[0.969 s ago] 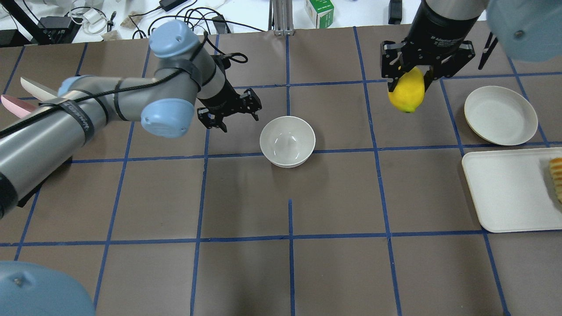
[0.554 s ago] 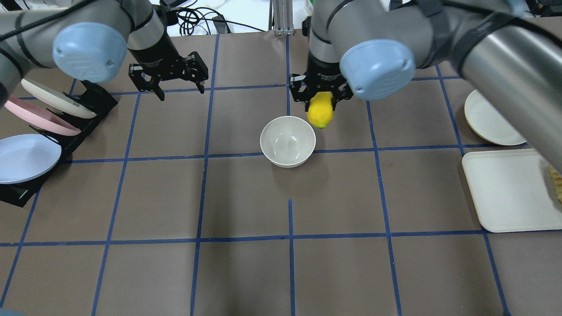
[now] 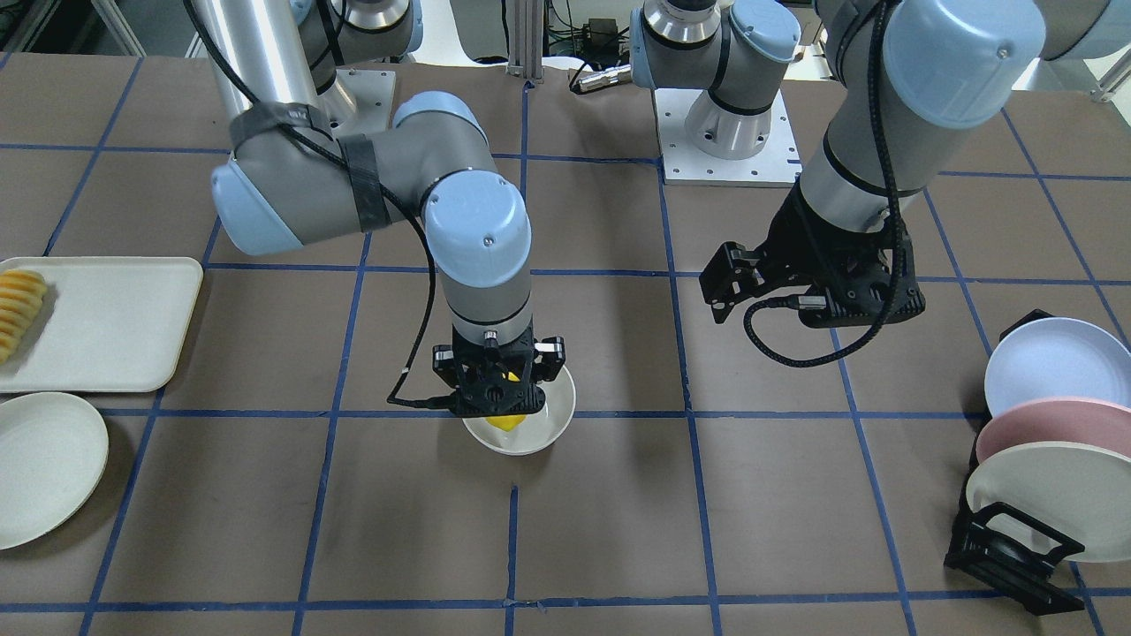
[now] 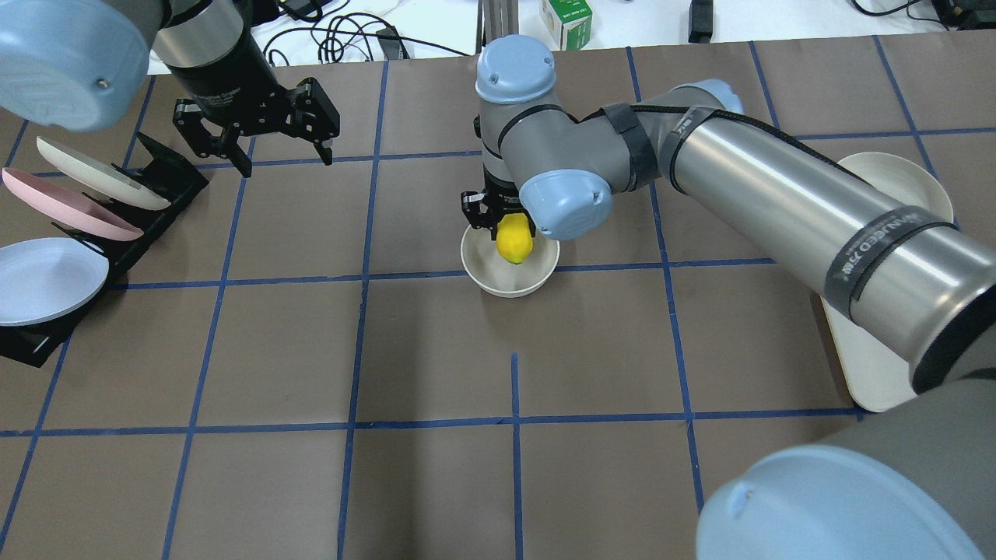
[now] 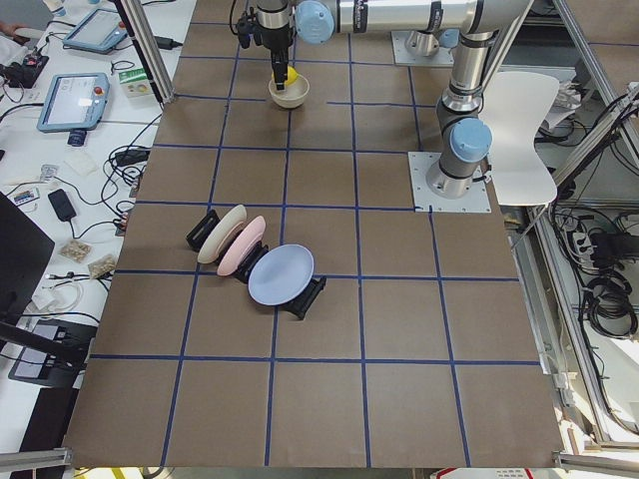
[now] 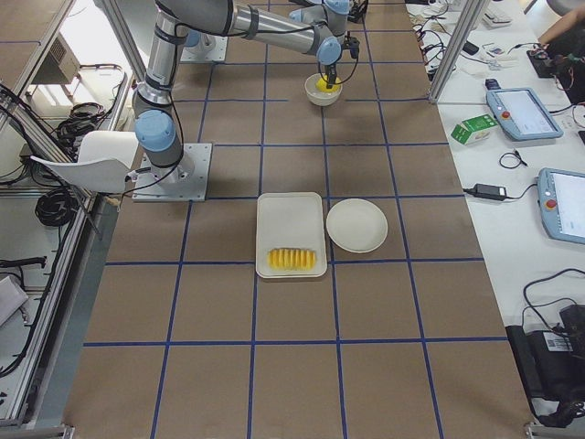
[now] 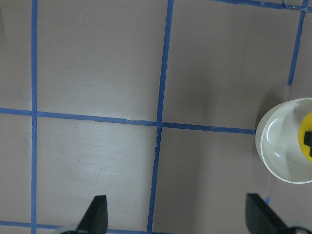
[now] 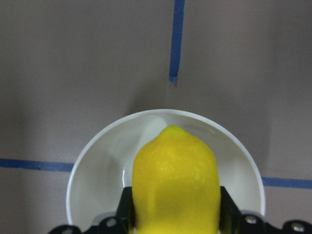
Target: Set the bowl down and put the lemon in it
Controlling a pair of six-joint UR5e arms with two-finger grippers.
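Note:
The white bowl (image 4: 498, 286) stands upright near the table's middle; it also shows in the front view (image 3: 550, 431) and the right wrist view (image 8: 92, 168). My right gripper (image 4: 513, 232) is shut on the yellow lemon (image 4: 515, 243) and holds it, pointed end down, just inside the bowl's far half. The right wrist view shows the lemon (image 8: 174, 180) between the two fingers, over the bowl's hollow. My left gripper (image 4: 284, 159) is open and empty, high over the far left of the table, well apart from the bowl. In the left wrist view the bowl (image 7: 275, 151) sits at the right edge.
A black rack with pastel plates (image 4: 54, 233) stands at the left edge. A shallow white dish (image 4: 903, 175) and a white tray (image 3: 97, 322) with sliced orange-yellow food (image 3: 19, 309) lie at the right, partly hidden by my right arm.
My right gripper has carried the lemon left from the far right and lowered it into the bowl's mouth. My left gripper has drawn away from the bowl to the far left.

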